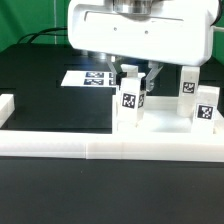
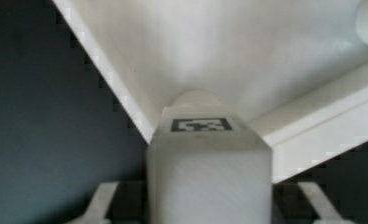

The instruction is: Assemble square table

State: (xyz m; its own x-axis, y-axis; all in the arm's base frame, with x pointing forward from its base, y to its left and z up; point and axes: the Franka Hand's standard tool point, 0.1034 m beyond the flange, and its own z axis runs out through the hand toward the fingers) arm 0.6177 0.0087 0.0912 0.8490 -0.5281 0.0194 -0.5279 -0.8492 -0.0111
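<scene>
A short white leg (image 1: pixel 129 103) of the square table stands upright against the low white border wall (image 1: pixel 110 150), its tag facing the camera. My gripper (image 1: pixel 141 78) has come down over it from above. In the wrist view the leg (image 2: pixel 207 170) runs between my fingers (image 2: pixel 120 205), with a dark finger pad against each side, and the jaws are closed on it. My gripper (image 2: pixel 211 205) straddles its near end. A broad white surface (image 2: pixel 199 50) lies beyond the leg; I cannot tell whether it is the table slab or the wall.
Two more tagged white legs (image 1: pixel 186 88) (image 1: pixel 207 108) stand at the exterior view's right, close to the wall. The marker board (image 1: pixel 92 77) lies flat on the black table behind the gripper. A white wall corner (image 1: pixel 6 106) sits at the left.
</scene>
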